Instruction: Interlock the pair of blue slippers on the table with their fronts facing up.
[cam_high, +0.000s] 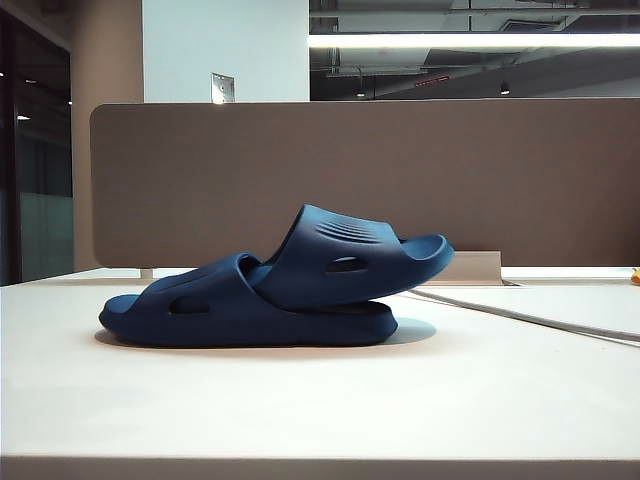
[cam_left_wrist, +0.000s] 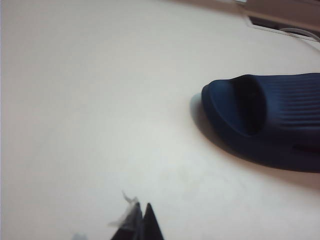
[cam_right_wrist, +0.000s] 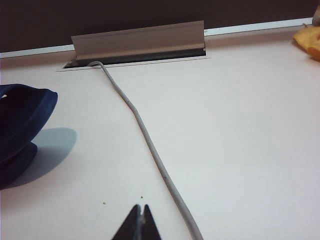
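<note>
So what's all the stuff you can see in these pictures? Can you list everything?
slippers: two, dark blue, middle of the table, one lying flat and the other tilted with its heel tucked under the first one's strap.
table: one, cream-white, under everything.
partition panel: one, brown, standing along the far edge of the table.
cable: one, grey, running across the table from the cable hatch.
cable hatch: one, grey lid propped open, by the far edge.
yellow thing: one, at the far edge, mostly cut off, can't tell what it is.
left gripper: one, black, jaws shut, above bare table near the lower slipper's toe, holding nothing.
right gripper: one, black, jaws shut, above the table beside the cable, holding nothing.
</note>
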